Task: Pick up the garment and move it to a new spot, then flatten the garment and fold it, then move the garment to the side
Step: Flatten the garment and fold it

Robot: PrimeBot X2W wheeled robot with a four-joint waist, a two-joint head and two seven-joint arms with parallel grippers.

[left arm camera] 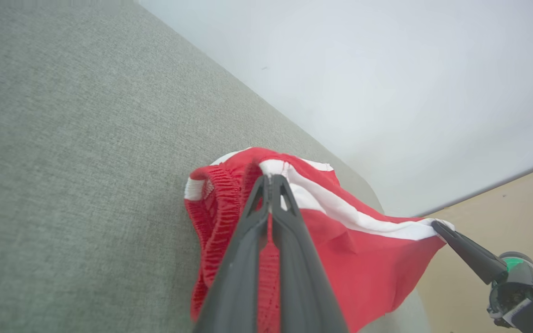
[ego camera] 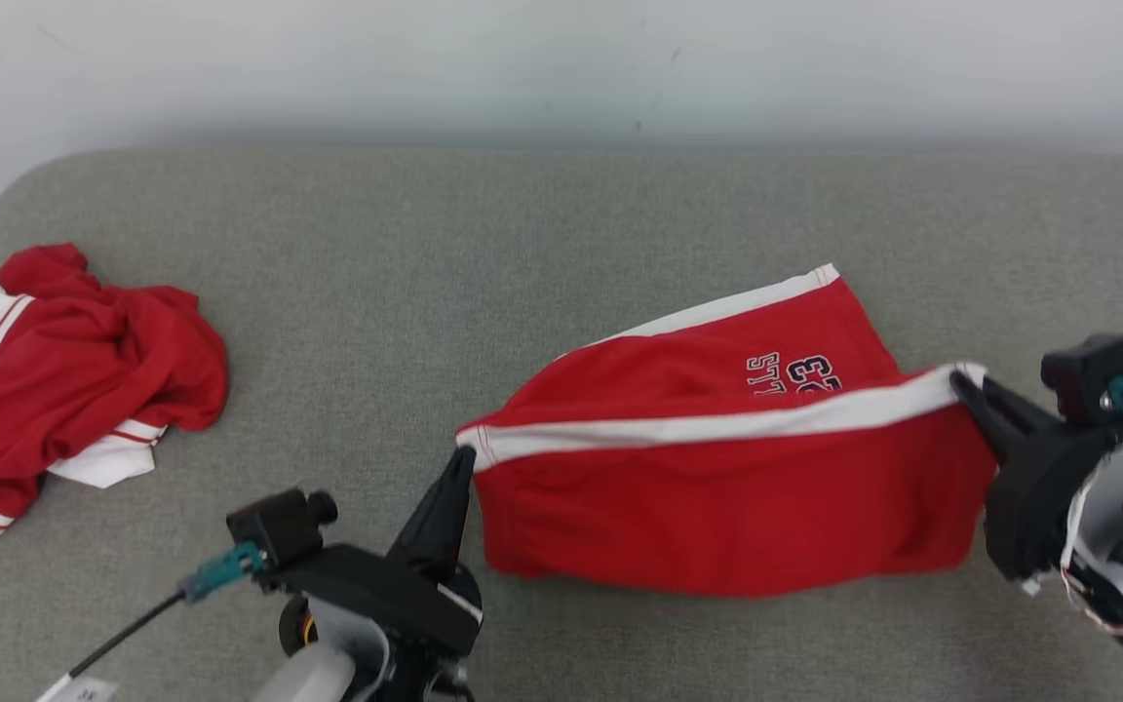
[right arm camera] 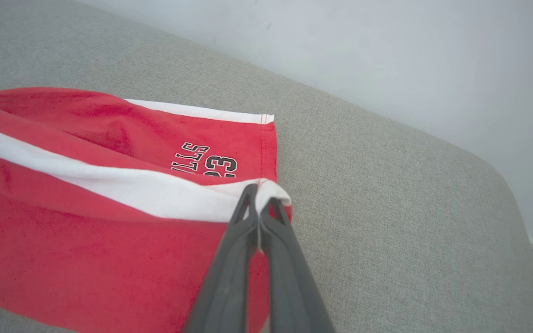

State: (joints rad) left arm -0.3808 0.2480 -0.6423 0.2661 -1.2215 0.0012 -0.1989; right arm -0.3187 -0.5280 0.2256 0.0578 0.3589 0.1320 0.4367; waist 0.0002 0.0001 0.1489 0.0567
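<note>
— Red shorts (ego camera: 717, 507) sat mid-cushion (ego camera: 522, 214), near side lifted. Grip?
— Both clamped. Left gripper (ego camera: 464, 463) pinched the waistband end of the white stripe (ego camera: 717, 424), right gripper (ego camera: 963, 382) the hem end.
— How to fold it well?
— I reckoned: stripe taut, ends level, carry it over the far leg (ego camera: 747, 336), let go only once the edges matched.

Red shorts (ego camera: 717, 507) w/ white stripe, navy print; stretched taut, front lifted, back on grey cushion (ego camera: 522, 244).
</note>
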